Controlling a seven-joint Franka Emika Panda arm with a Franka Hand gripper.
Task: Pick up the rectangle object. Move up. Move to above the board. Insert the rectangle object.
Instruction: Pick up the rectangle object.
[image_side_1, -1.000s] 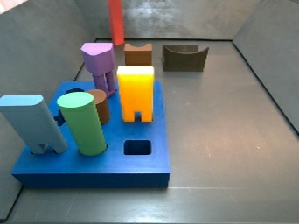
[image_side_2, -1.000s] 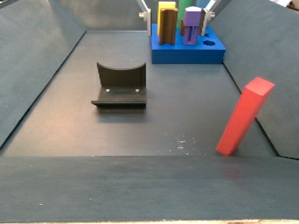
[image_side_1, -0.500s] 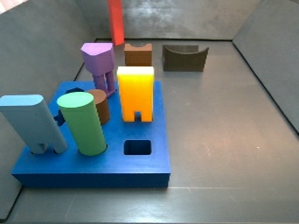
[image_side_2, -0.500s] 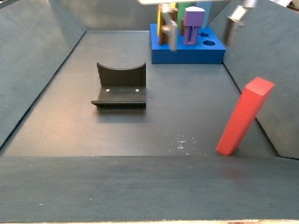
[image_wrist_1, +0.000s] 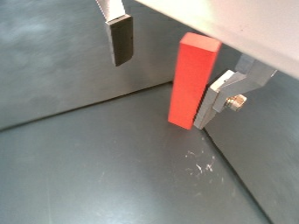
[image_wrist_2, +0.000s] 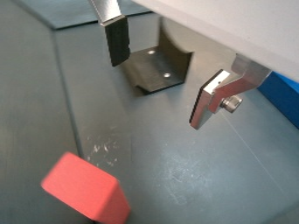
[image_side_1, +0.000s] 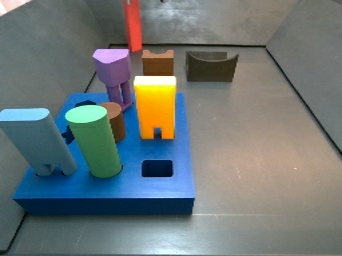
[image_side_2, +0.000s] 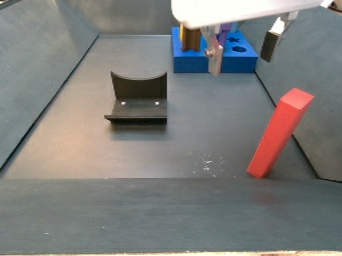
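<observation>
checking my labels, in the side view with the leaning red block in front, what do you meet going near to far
rectangle object leaning near the wall → fixture → open gripper hanging above the floor → board with its pegs

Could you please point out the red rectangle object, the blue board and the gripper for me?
rectangle object (image_side_2: 279, 132), in a side view, middle of its leaning red face.
board (image_side_1: 94, 191), in a side view, bare top surface near the front edge.
gripper (image_wrist_1: 163, 74), in a wrist view, midway between its open fingertips.
</observation>
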